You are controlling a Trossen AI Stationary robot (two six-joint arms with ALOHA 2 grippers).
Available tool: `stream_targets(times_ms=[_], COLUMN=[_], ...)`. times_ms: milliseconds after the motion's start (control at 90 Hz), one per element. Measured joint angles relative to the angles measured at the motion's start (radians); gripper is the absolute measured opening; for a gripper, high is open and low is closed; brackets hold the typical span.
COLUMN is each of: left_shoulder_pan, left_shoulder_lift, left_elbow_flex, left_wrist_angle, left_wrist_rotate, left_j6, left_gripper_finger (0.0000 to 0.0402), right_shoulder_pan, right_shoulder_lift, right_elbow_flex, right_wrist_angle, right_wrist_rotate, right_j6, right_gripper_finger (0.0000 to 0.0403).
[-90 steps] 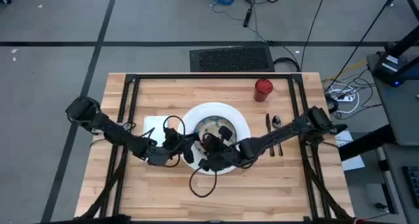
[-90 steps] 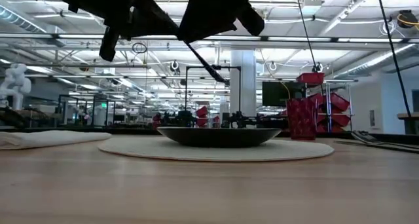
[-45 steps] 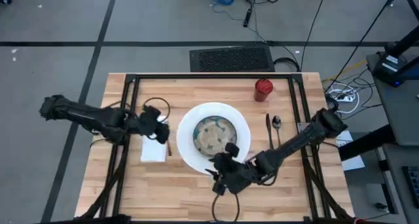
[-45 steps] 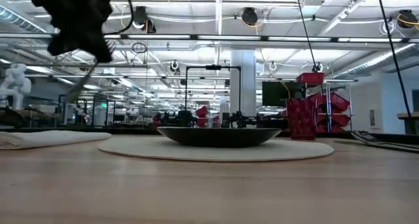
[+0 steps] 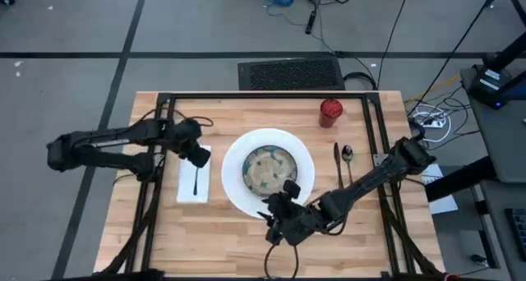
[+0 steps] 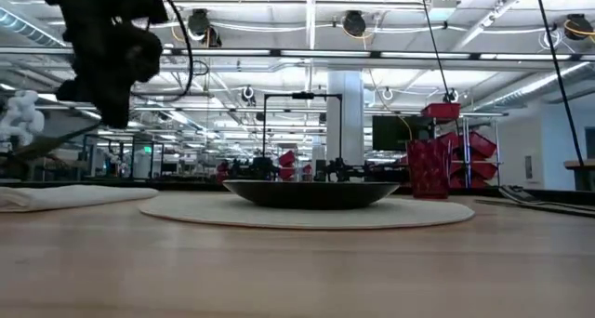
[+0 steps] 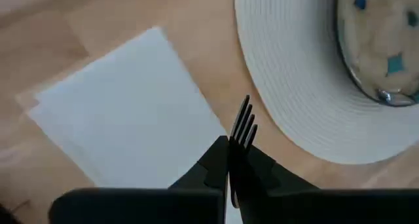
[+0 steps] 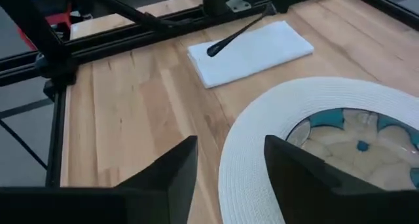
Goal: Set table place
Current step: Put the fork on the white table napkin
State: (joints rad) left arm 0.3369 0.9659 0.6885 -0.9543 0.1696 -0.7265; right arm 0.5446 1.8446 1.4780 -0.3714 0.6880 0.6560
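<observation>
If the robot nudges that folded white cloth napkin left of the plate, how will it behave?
The folded white cloth napkin lies flat and thin on the wooden table, so it would probably slide or bunch, not roll. Being cloth, it likely droops when lifted.

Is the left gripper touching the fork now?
Touching. In the left wrist view the left gripper is shut on the fork, whose tines stick out between its fingers, above the napkin.

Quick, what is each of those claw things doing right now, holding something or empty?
Left gripper: shut on the fork, above the white napkin.
Right gripper: open, empty, beside the white placemat.
</observation>
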Motion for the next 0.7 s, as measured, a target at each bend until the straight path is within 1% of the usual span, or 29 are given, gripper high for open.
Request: stream_targets(times_ms=[111, 167, 267, 411, 544, 700], left_shoulder_pan=[0.061, 0.095, 0.150, 0.208, 0.234, 0.236], left_shoulder_lift=[0.045, 0.065, 0.095, 0.103, 0.105, 0.135], left_elbow_flex=[-0.048, -0.074, -0.106, -0.134, -0.138, -0.138], left_wrist_angle=[0.052, 0.065, 0.091, 0.126, 0.143, 0.131], left_wrist_rotate=[0.106, 0.129, 0.128, 0.102, 0.073, 0.071], left_j6=[0.064, 0.083, 0.104, 0.115, 0.118, 0.131], left_gripper_finger=[0.0000, 0.0000, 0.0000, 0.0000, 0.0000, 0.0000], right_shoulder_pan=[0.007, 0.009, 0.019, 0.030, 0.034, 0.034], right_shoulder_lift=[0.000, 0.000, 0.000, 0.000, 0.000, 0.000], right_elbow_flex=[0.000, 0.000, 0.000, 0.000, 0.000, 0.000], right_wrist_angle=[-0.002, -0.002, -0.005, -0.005, -0.006, -0.007], right_wrist_rotate=[-0.003, -0.004, -0.006, -0.006, -0.006, -0.005], right_j6=[-0.014, -0.013, -0.013, -0.013, 0.005, 0.009], right_gripper_finger=[0.0164, 0.0164, 0.0164, 0.0164, 0.0164, 0.0164])
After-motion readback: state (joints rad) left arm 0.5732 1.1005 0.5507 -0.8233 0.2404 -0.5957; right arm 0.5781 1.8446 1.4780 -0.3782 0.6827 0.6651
